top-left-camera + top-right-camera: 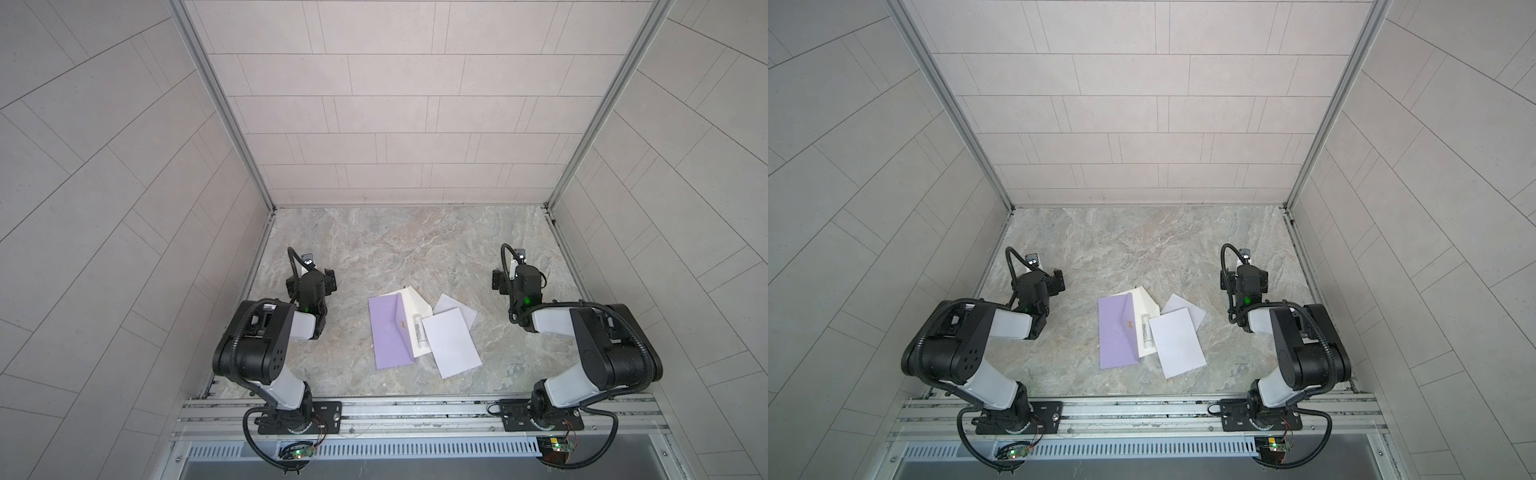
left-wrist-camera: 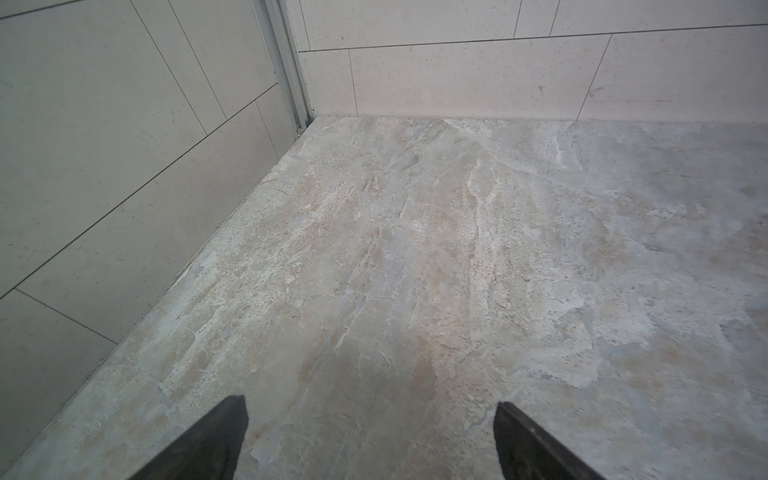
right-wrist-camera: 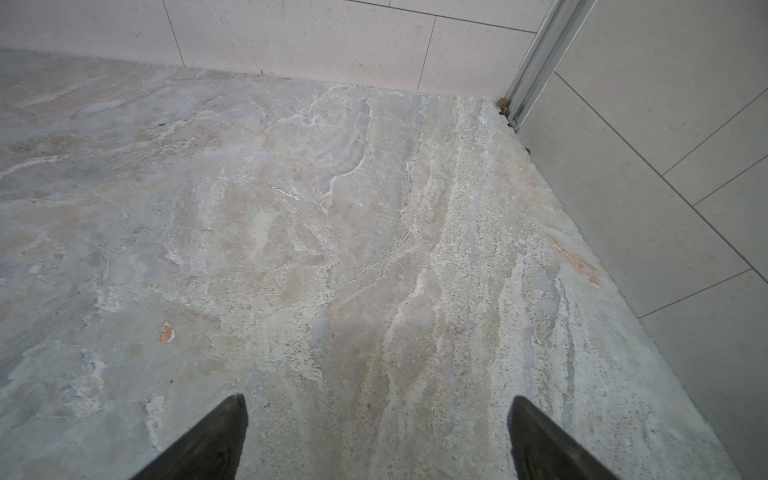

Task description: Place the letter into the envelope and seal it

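Glue stick (image 1: 419, 331) label is illegible; purple envelope (image 1: 388, 338) bears a gold mark (image 1: 402, 323).

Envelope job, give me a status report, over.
Left gripper and right gripper: jaws open, empty. Envelope open, letter lying beside it, not inserted. Glue stick lies on the flap.

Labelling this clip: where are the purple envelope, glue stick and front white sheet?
purple envelope (image 1: 387, 334), in a top view, middle of its body.
glue stick (image 1: 419, 331), in a top view, mid-tube.
front white sheet (image 1: 453, 345), in a top view, its centre.
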